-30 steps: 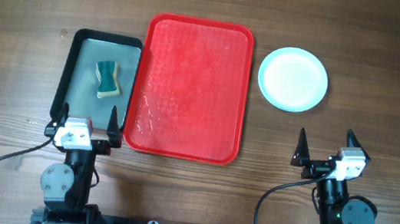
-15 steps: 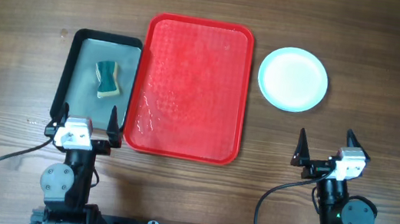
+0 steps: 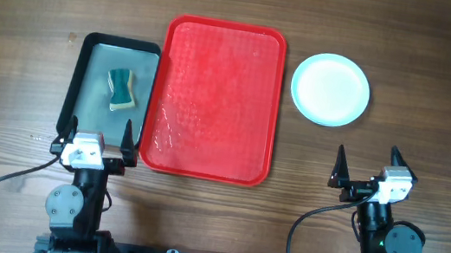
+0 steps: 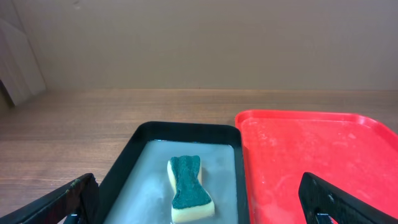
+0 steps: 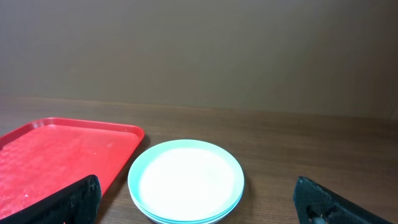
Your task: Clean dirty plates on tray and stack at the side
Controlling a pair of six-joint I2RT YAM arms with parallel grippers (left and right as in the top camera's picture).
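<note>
Red plastic tray (image 3: 217,90) lies in the middle of the wooden desk (image 3: 442,76), with wet marks on its surface. The plates (image 3: 330,90) sit in one stack on the desk, just right of the tray and apart from it. Just beside the tray on its left, a green-and-yellow sponge (image 3: 123,89) lies in a black-rimmed grey tray (image 3: 79,81). The left end effector (image 3: 98,131) and the right end effector (image 3: 368,154) both hang near the front edge with fingers spread wide.

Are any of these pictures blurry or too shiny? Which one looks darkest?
Overhead: sharp and evenly lit, with pale shiny patches on the red tray near its front left corner. Left wrist: the sponge is crisp, and the grey floor of the black-rimmed tray gleams pale. Right wrist: darkest, with a dim brown wall, though the plates look bright and clear.
</note>
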